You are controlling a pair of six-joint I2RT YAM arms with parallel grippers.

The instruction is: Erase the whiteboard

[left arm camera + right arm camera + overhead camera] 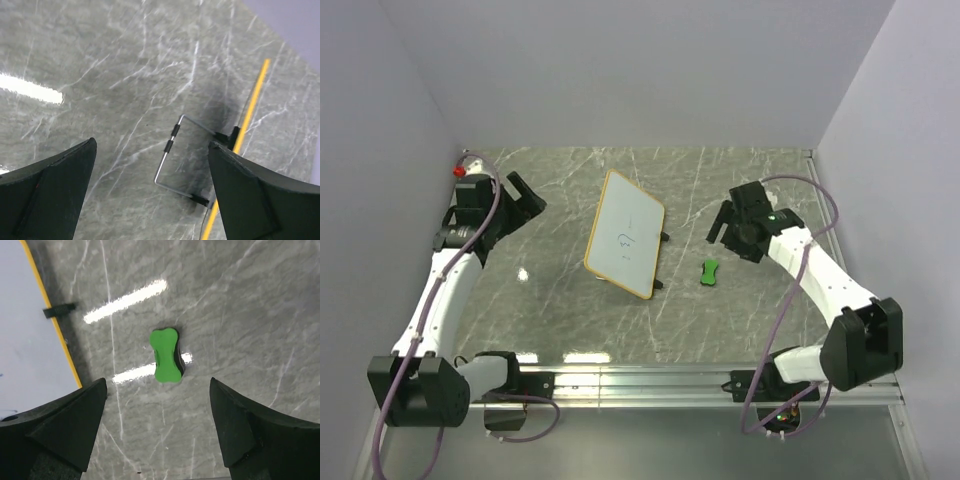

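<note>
Top external, scribbled whiteboard [625,235], green eraser [709,271] nearby

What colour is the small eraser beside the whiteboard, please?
The eraser is green; right wrist view.

Whiteboard [27,330] cut off by right-wrist view's edge; scribbles [625,238] too small to read.

One whiteboard [626,234], one green eraser [709,271], two arms.
</note>
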